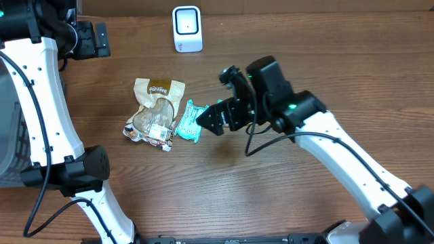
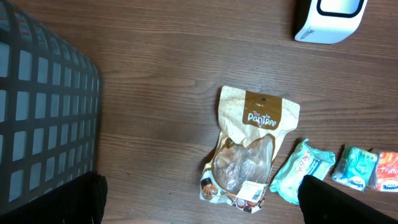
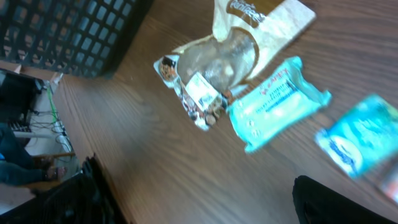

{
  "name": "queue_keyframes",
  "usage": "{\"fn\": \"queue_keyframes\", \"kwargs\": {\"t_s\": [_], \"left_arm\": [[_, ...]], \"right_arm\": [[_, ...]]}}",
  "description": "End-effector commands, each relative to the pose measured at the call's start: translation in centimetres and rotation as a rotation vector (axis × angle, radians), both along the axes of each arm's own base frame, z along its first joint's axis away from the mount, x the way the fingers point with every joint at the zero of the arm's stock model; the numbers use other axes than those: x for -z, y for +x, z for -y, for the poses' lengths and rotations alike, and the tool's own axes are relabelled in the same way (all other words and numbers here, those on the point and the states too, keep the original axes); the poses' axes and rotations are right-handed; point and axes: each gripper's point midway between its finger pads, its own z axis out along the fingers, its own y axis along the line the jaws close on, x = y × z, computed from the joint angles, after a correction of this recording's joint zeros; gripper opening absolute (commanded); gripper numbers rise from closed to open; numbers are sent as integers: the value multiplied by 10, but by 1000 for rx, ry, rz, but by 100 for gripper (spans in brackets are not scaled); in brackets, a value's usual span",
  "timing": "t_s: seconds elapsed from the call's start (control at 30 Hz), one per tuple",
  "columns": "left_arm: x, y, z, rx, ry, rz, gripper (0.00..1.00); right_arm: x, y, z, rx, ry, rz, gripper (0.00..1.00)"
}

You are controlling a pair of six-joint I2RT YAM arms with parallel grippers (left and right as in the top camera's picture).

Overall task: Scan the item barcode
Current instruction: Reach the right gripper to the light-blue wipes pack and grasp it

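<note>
Overhead, wood tabletop point(image 1: 169, 66) separates pouch point(image 1: 156, 108) from scanner point(image 1: 187, 28).

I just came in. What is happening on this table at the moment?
Two robot arms at a wooden table are meant to scan an item's barcode. The right gripper, open and empty, hovers close to a teal plastic packet, which lies beside a brown snack pouch. The left gripper is also open and holds nothing, off near the far left corner. The white box-shaped barcode scanner stands near the far edge. Nothing is picked up yet.
</note>
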Motion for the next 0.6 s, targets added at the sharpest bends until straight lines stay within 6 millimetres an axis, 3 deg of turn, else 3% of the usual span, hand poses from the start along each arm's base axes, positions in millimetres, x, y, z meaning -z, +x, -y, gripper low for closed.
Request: {"fn": "queue_keyframes", "kwargs": {"t_s": [0.0,0.07,0.23,0.33,0.47,0.57], "left_arm": [[2,0,2,19,-5,-5,100],[2,0,2,19,-5,-5,100],[2,0,2,19,-5,-5,100],[2,0,2,19,-5,-5,99],[2,0,2,19,-5,-5,100],[2,0,2,19,-5,-5,100]], "right_arm": [[-3,8,-22,9,50,-13,100],[5,13,-27,11,45,-9,100],[44,33,-25,174,-16,-122,73],[68,42,-19,299,-58,-204,64],[89,50,-13,420,-101,-259,54],[98,52,-14,481,-122,-270,53]]}}
